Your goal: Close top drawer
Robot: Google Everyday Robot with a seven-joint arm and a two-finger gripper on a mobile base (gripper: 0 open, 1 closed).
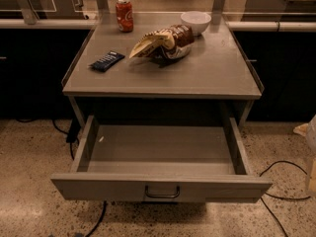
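The top drawer (98, 187) of the grey metal cabinet is pulled far out toward me. Its inside is bare apart from a small pale speck near the left wall. A dark wire pull handle (162, 193) sits at the centre of its flat front panel. My gripper (311, 138) shows only as a pale shape cut off by the right edge of the camera view. It is beside the drawer's right front corner and well apart from the handle.
On the cabinet top (217, 78) lie a red soda can (124, 15), a white bowl (195, 21), a brown chip bag (162, 42) and a dark blue bar (107, 60). Black cables (279, 197) run over the speckled floor at right and below the drawer.
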